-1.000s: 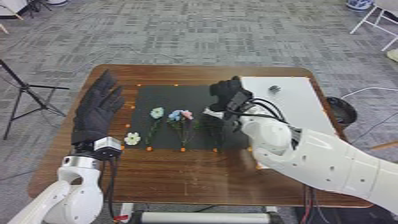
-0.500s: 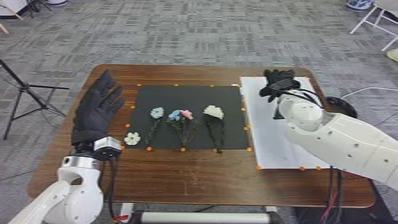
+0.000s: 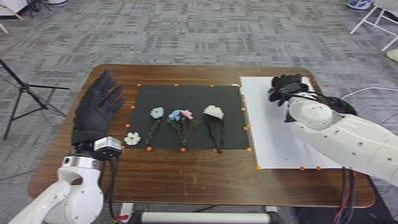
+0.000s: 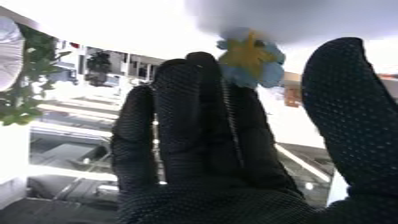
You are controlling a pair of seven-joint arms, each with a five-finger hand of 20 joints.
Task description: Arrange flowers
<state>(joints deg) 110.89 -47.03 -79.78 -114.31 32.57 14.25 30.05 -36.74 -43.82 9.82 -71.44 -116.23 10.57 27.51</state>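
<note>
Right hand [image 3: 287,86] spread over white sheet [image 3: 282,147], blue flower [image 4: 265,72] near its fingers, black mat [image 3: 188,96] alongside

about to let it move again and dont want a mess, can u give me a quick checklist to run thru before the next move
1. Left robot hand beside the black mat, off the middle flowers: ok.
2. Right robot hand over the white sheet: ok.
3. Right robot hand's fingers straight: ok, by the right wrist view.
4. Yellow-centred blue flower free of that hand: cannot tell, it shows right by the fingers.
5. White flower wholly on the mat: not ok, its stem pokes past the near edge.
6. Spot under the right robot hand free: cannot tell, the hand covers it.
</note>
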